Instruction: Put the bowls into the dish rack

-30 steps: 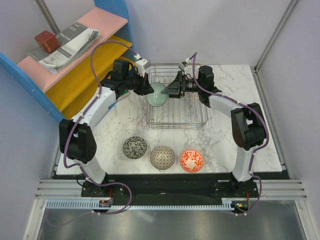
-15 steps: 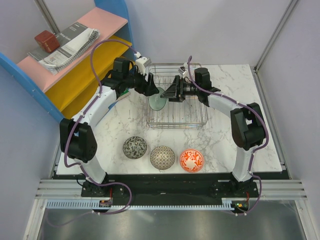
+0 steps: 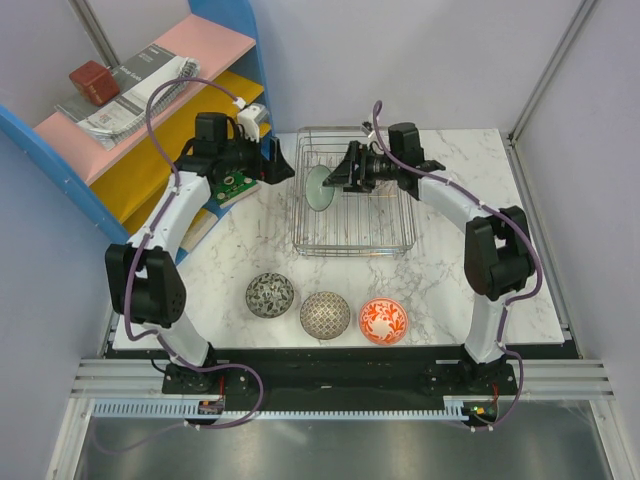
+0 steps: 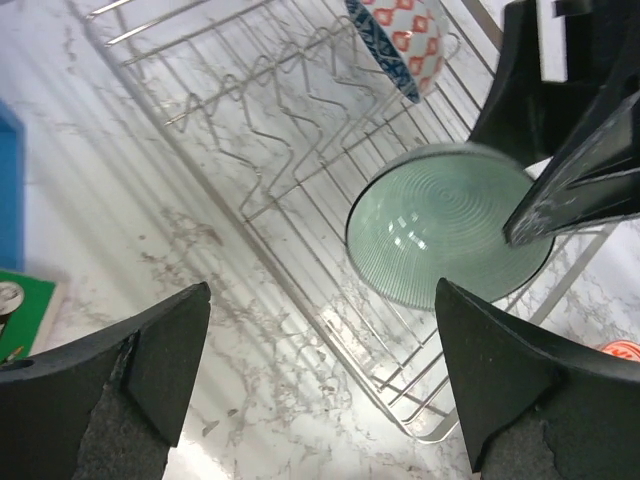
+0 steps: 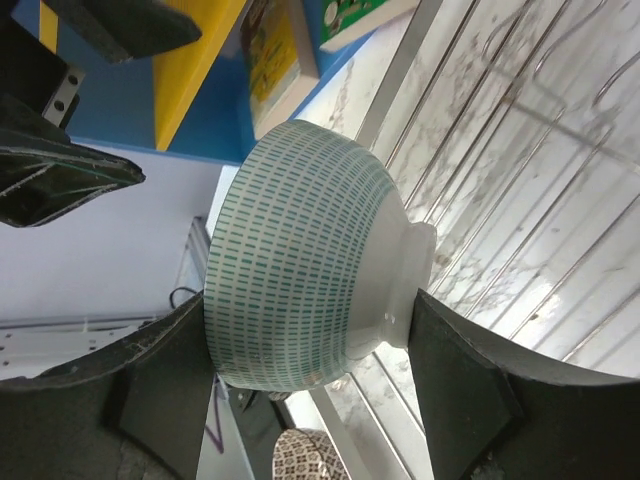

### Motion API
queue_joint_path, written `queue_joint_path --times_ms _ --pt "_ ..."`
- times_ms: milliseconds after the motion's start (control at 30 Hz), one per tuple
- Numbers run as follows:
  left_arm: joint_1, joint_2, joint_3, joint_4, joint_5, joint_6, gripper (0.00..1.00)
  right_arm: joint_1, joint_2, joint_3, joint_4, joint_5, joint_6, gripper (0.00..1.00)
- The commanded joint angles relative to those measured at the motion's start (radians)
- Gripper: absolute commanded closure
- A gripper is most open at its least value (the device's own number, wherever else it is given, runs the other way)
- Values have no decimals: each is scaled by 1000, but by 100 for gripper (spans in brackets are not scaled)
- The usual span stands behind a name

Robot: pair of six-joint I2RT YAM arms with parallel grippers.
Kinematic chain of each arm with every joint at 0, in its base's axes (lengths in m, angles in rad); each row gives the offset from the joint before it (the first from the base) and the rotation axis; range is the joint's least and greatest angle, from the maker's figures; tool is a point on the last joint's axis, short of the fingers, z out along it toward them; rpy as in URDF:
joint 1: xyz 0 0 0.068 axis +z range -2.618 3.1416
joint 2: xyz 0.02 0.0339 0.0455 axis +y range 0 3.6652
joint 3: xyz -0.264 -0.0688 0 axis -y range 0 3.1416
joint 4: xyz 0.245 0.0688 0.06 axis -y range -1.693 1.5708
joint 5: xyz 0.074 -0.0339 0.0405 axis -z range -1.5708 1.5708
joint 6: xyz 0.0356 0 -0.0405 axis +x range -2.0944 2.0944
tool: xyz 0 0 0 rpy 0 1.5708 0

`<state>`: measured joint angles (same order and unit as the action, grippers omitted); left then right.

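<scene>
The fingers of my right gripper (image 5: 310, 305) are clamped on the pale green round ceramic bowl (image 3: 320, 187). It is tipped on its edge, mouth facing the left wall of the silver wire-mesh dish rack (image 3: 300, 215), above it. I think down comes next. My left gripper (image 4: 322, 300) gapes wide just outside that wall

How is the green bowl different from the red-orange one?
The pale green bowl is held on edge above the dish rack; the red-orange bowl sits upright on the table. The green one is clamped in the right gripper; the red one is untouched. Both are small round bowls.
</scene>
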<state>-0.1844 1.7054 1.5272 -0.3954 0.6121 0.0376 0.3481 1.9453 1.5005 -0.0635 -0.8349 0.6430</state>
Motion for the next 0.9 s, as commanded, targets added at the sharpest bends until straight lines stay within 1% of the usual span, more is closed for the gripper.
queue_joint_path --times_ms 0,133,167,233,300,333,367,433,600,867 --pt "42 -102 -50 -2 17 -2 0 -12 -43 156 -126 103 -129 100" --pt "68 -151 -117 -5 11 21 0 -14 -31 265 -232 230 -213 100" --pt "72 -162 -142 -6 9 27 0 -14 -26 283 -263 287 -242 100" --pt "85 -187 -163 -13 5 31 0 -14 -14 332 -285 347 -259 100" --pt "92 -211 -194 -20 5 42 0 -9 9 390 -326 439 -287 100" --pt "100 -219 -219 -20 8 50 0 -9 15 405 -332 462 -295 100" --pt "103 -225 -226 -25 9 59 0 -8 26 415 -341 518 -302 100" --pt "109 -236 -242 -43 14 80 0 -1 38 444 -345 565 -322 100" --pt "134 -247 -256 -80 28 113 0 38 75 504 -361 748 -376 100" --pt "166 -314 -309 -83 37 142 0 118 136 561 -354 927 -431 100"
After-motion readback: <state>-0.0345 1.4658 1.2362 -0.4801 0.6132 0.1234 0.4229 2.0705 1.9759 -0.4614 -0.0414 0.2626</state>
